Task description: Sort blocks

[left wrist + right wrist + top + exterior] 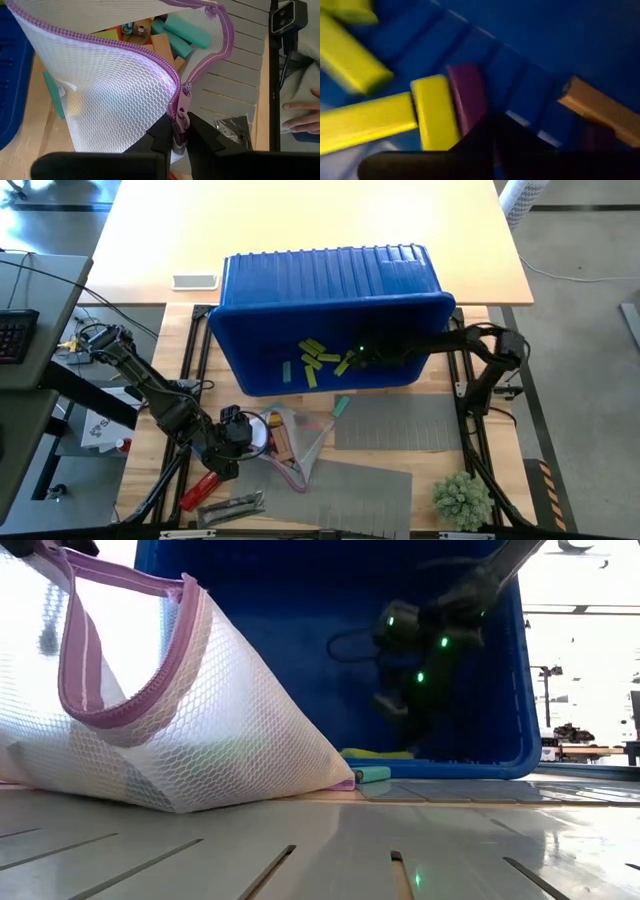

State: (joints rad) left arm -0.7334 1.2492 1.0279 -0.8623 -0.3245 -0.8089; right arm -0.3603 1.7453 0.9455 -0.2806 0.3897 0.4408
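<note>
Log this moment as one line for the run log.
left end effector: shut on mesh bag zipper edge | right end effector: shut, inside blue bin among yellow blocks | blocks in bag: unsorted

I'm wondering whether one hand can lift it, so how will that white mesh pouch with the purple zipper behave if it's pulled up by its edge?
The mesh pouch would probably sag and fold, since its netting drapes loosely where the left hand pinches the zipper edge. The blocks lying at its open mouth might slide out if it tips.
</note>
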